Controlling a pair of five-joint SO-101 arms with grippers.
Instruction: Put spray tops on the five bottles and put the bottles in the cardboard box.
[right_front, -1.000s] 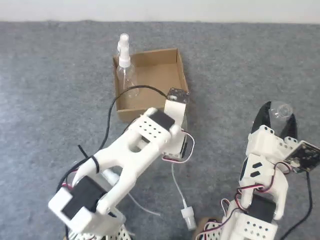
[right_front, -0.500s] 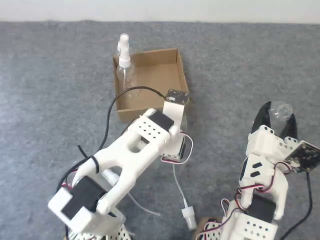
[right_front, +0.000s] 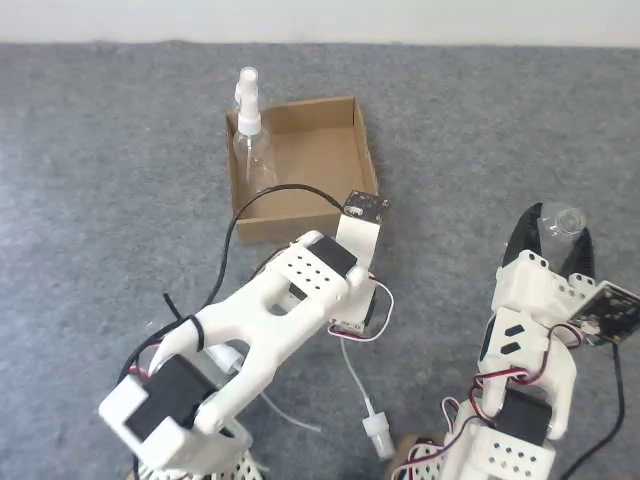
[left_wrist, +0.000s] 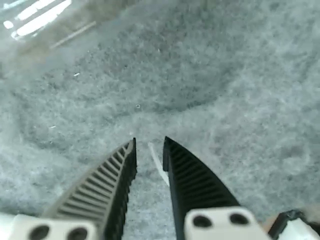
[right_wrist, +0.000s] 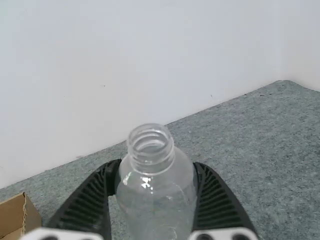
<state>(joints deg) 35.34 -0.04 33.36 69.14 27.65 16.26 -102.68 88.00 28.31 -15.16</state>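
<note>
Grey carpet (right_front: 110, 200) covers the table, and a white wall (right_wrist: 150, 55) runs behind it. At the far side sits the cardboard box (right_front: 335, 135), open at the top. A clear spray bottle (right_front: 250, 150), with its spray top already on, stands upright in the box's far left corner.

The right gripper (right_front: 556, 225) is off to the right of the box and well apart from it. It is clamped on an uncapped bottle (right_wrist: 152, 185), with one black ribbed finger pressed against each side of the clear body. The threaded neck stands open above the fingers (right_wrist: 90, 195), and a corner of the box shows low at the edge of the right wrist view.

The left arm (right_front: 300, 300) stretches from the near edge toward the box's near wall. Its left gripper (left_wrist: 149, 142) points down at the carpet. The two fingers are parted only by a narrow slot and grip nothing. A thin white tube (left_wrist: 159, 167) lies on the carpet inside that slot, close to one finger's inner edge. Whether it touches the finger cannot be told.

A loose spray top (right_front: 378, 437) lies on the carpet between the two arms, near the front edge. Its dip tube runs back under the left arm. A second thin tube (right_front: 290, 415) lies beside the left arm's base.
</note>
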